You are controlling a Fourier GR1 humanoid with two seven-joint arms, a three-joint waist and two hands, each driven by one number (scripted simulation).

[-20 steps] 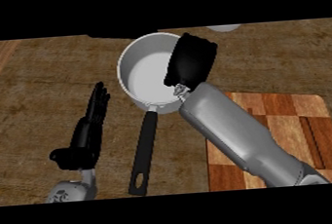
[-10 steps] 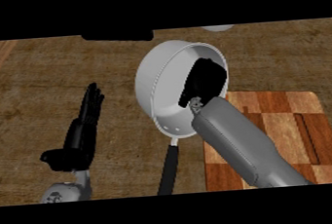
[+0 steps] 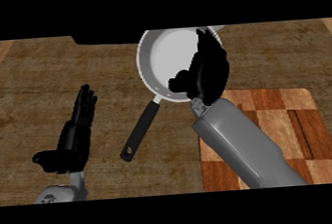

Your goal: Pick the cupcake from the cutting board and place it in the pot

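Note:
The pot, grey-white inside with a long black handle, stands on the wooden counter at upper centre. My right hand is over the pot's right side, fingers straight and pointing away from me, thumb out to the left; it is open. No cupcake shows in the pot's visible part or on the cutting board; the hand and forearm hide part of both. My left hand rests open at lower left, fingers up, well clear of the pot.
The checkered wooden cutting board lies at the right, partly under my right forearm. A black object sits at the counter's far edge, left of the pot. A pale rim shows behind the pot.
My right hand went from curled at the pot's far right rim to straight fingers over its right side. The pot now shows farther away. The left hand stayed put.

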